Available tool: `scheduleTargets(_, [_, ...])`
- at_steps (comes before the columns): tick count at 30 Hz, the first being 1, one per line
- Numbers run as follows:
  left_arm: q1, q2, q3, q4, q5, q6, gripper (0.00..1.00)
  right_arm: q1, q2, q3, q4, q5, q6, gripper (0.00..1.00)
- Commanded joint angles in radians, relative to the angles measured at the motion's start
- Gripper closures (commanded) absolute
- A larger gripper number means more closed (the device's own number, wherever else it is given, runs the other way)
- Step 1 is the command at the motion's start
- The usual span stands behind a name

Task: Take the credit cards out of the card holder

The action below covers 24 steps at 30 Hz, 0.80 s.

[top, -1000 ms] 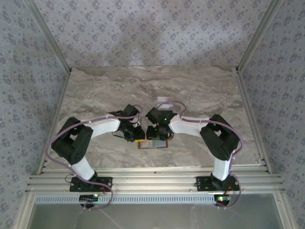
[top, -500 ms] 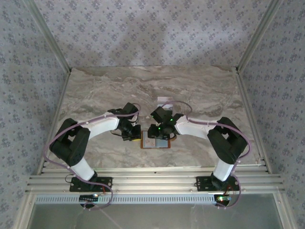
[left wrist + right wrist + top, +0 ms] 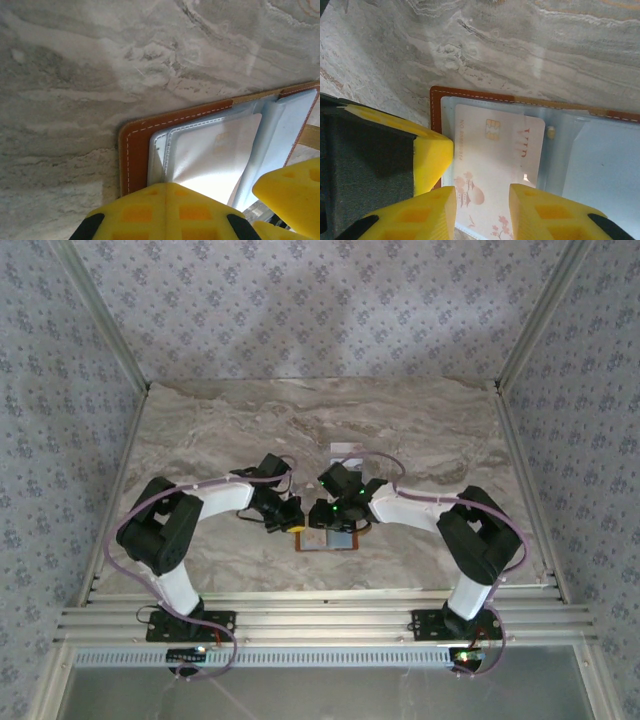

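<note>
Orange-brown leather card holder (image 3: pixel 323 541) lies open on the marble table (image 3: pixel 430 430) at the centre of the top view, between both grippers. The left gripper (image 3: pixel 165 202), bottom of its wrist view, has its fingers together at the holder's stitched edge. The right gripper (image 3: pixel 482 207) holds its fingers apart over the pale credit card (image 3: pixel 490 150), which is still in its clear sleeve.

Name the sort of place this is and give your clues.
Probably a robot test cell: the left arm and right arm bolted to a metal rail, a marble-look table boxed in by patterned walls, and a card holder lying open on it.
</note>
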Motion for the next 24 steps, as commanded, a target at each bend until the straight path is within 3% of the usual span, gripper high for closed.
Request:
scheduleTargets(1, [0.014, 0.011, -0.036, 0.018, 0.017, -0.012, 0.96, -0.004, 0.022, -0.014, 0.009, -0.013, 0.018, 0.66])
scheduleTargets(8, [0.031, 0.004, -0.083, -0.014, -0.022, 0.009, 0.97, -0.004, 0.097, -0.015, 0.013, -0.023, 0.009, 0.67])
scheduleTargets(16, [0.037, -0.010, -0.102, -0.065, -0.084, 0.039, 0.97, 0.021, 0.088, 0.054, -0.210, 0.173, -0.051, 0.68])
scheduleTargets(24, [0.044, -0.027, -0.095, -0.094, -0.106, 0.054, 0.97, 0.027, 0.072, 0.080, -0.257, 0.197, -0.066, 0.68])
